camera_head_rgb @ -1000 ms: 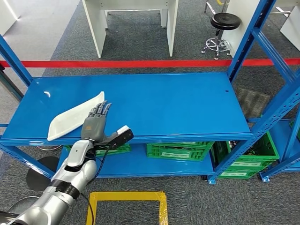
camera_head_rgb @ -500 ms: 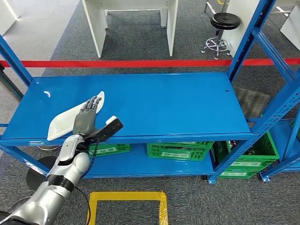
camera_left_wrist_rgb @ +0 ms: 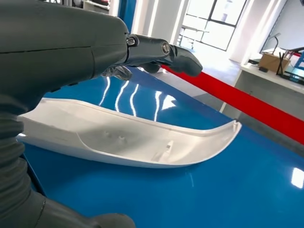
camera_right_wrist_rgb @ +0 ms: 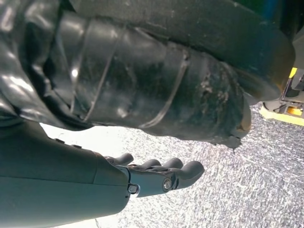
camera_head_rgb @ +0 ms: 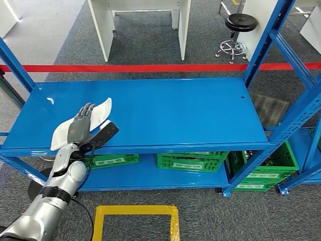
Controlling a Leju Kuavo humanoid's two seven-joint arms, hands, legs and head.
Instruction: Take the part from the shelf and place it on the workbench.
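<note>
The part is a long curved white plastic shell lying on the left end of the blue shelf's top board. My left hand hovers over its middle with fingers stretched out flat and nothing in its grip. In the left wrist view the part lies hollow side up just below the extended fingers, with a small gap between them. My right hand hangs over grey carpet, fingers loosely extended and holding nothing.
Green crates sit on the lower shelf board. Blue uprights frame the shelf at both ends. A yellow taped square marks the carpet in front. Behind the shelf run a red line, a white table and a stool.
My left hand has moved left along the shelf's front edge, from beside the part's far end to over the part's middle. The part has not moved.
</note>
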